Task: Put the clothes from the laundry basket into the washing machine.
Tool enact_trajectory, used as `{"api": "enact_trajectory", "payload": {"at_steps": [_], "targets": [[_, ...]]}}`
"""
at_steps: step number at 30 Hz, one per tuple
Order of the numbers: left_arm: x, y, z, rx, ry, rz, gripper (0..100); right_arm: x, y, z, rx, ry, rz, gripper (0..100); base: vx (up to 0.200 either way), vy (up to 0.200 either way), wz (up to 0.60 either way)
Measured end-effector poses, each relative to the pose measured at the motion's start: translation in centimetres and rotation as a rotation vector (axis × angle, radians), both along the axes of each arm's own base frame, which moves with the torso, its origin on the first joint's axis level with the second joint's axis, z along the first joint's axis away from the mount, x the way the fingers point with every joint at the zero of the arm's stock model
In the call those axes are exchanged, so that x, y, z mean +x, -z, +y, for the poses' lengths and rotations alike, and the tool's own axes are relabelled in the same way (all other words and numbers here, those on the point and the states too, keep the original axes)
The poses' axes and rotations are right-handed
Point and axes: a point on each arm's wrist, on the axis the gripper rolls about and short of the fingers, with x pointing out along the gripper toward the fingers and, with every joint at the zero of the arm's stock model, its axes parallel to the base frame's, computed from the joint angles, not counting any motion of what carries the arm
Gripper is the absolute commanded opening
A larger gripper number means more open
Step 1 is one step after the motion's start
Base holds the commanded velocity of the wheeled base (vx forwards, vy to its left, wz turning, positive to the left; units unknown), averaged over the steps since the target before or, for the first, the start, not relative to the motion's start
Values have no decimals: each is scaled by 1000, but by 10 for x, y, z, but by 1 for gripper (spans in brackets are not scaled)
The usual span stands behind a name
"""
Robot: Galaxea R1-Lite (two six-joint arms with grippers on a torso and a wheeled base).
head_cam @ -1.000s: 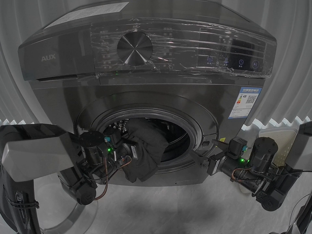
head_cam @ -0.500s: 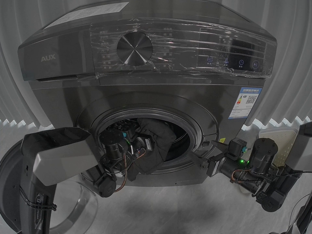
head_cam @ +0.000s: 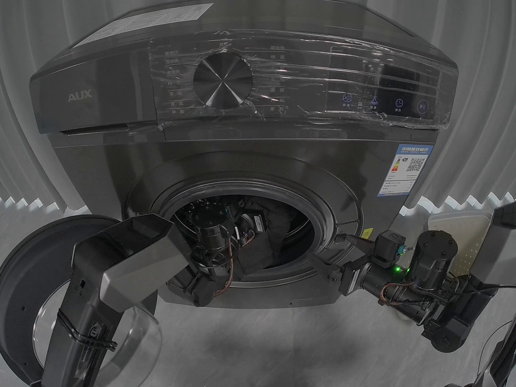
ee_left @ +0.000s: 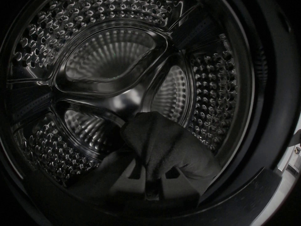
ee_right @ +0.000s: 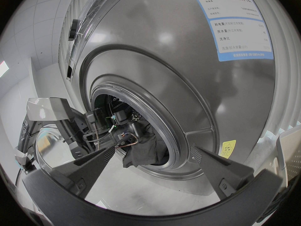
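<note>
The grey front-loading washing machine (head_cam: 242, 151) stands with its round opening (head_cam: 322, 210) uncovered. My left gripper (ee_left: 153, 181) is inside the opening, shut on a dark garment (ee_left: 163, 142) that bunches up in front of the steel drum (ee_left: 109, 57). In the head view the garment (head_cam: 263, 251) lies mostly inside, and its lower end (ee_right: 144, 154) still drapes over the rim. My right gripper (ee_right: 153, 148) hangs open and holds nothing, low at the right of the opening (head_cam: 336, 251).
The machine's door (head_cam: 32, 275) is swung open at the lower left, beside my left arm. A white laundry basket (head_cam: 467, 237) stands at the right behind my right arm. Pale curtains hang behind the machine; grey floor lies in front.
My left arm has pushed forward into the drum, carrying the dark garment from hanging over the front rim to mostly inside. The right gripper has shifted slightly.
</note>
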Motion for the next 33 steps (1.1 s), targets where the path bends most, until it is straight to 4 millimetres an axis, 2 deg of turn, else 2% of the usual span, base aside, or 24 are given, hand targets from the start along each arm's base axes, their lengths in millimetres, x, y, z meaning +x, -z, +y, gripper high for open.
{"api": "enact_trajectory", "payload": {"at_steps": [8,15,25,26,33], "targets": [[34,-1,-12,-10,-25,-11,0,0,1,1,-3,-2,4,100,0,0,0],[59,-2,-15,-19,-50,-16,0,1,3,1,-5,-2,8,100,0,0,0],[73,6,-7,-27,-81,-21,0,1,6,1,-11,-3,18,100,0,0,0],[74,6,-6,-28,-82,-20,100,1,6,2,-12,-3,19,100,0,0,0],[74,7,-5,-39,-82,-16,100,1,8,2,-15,-4,22,100,0,0,0]]}}
